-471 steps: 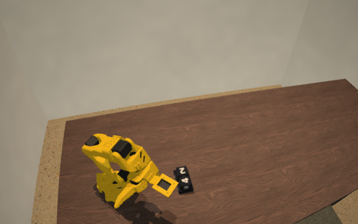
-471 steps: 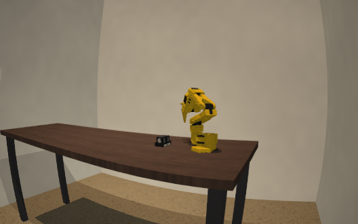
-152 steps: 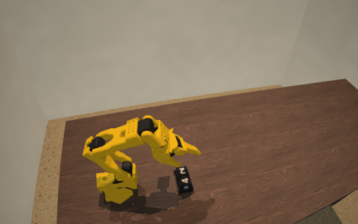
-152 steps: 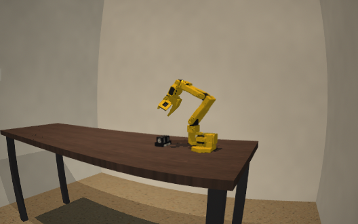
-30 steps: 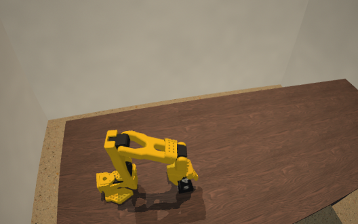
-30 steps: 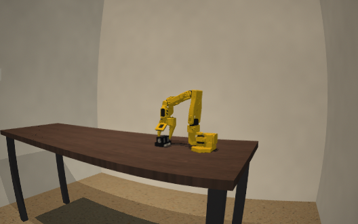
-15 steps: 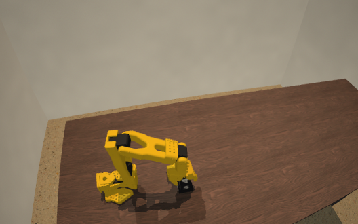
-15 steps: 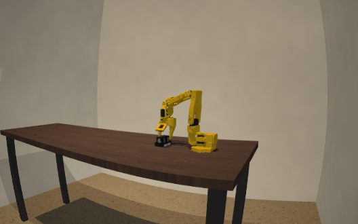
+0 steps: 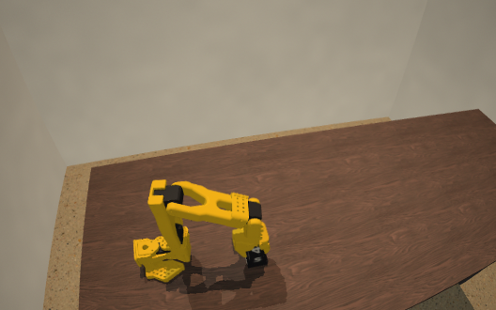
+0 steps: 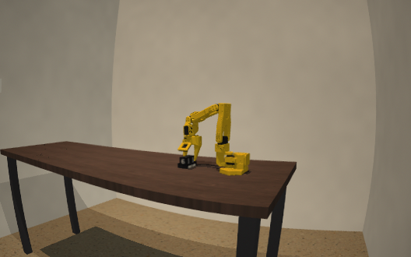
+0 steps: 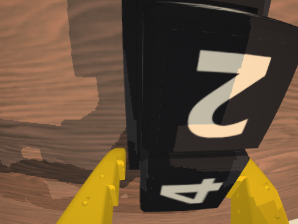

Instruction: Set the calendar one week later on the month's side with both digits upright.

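Observation:
The black calendar (image 9: pixel 259 262) stands on the table right in front of the arm's base; it also shows in the exterior view (image 10: pixel 187 161). In the wrist view a black cube (image 11: pixel 200 96) fills the middle, with a white 2 (image 11: pixel 226 96) on its upper face, seen upside down, and a 4 (image 11: pixel 192 191) on its near side. My gripper (image 11: pixel 182 163) points down over it, and its two yellow fingers stand close on either side of the cube's near end. The gap to the cube is very small. The tray and the second cube are mostly hidden.
The arm's yellow base (image 9: pixel 157 255) sits near the table's left front corner, close to the calendar. The table edge (image 9: pixel 85 235) runs just left of the base.

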`<state>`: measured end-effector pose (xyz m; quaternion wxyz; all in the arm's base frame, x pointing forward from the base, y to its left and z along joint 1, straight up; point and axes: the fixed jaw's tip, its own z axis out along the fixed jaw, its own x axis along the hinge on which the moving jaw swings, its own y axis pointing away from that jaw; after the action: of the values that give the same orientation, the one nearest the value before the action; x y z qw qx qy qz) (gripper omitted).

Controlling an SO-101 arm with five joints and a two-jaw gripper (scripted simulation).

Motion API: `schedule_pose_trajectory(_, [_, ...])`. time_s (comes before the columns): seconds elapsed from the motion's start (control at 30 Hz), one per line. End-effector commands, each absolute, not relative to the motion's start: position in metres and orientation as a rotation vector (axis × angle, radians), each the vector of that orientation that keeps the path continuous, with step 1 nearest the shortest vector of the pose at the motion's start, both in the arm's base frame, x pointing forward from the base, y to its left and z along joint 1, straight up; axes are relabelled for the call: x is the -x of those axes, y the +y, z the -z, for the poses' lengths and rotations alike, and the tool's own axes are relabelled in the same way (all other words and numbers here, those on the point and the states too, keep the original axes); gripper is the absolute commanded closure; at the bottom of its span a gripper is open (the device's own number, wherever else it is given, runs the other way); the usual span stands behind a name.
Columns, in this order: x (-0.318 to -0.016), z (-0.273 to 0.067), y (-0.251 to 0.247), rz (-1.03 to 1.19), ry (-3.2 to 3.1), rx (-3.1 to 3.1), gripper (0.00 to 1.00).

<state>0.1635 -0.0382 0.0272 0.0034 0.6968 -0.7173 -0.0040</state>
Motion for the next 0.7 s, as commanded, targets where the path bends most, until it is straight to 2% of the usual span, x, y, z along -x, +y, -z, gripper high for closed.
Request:
schedule_pose_trajectory(0.0, [-0.1724,-0.0326,-0.0402,-0.043,-2.281,-2.186,0.78])
schedule_pose_trajectory(0.67, [-0.1752,-0.0325,-0.0403,-0.043,-2.281,-2.186,0.83])
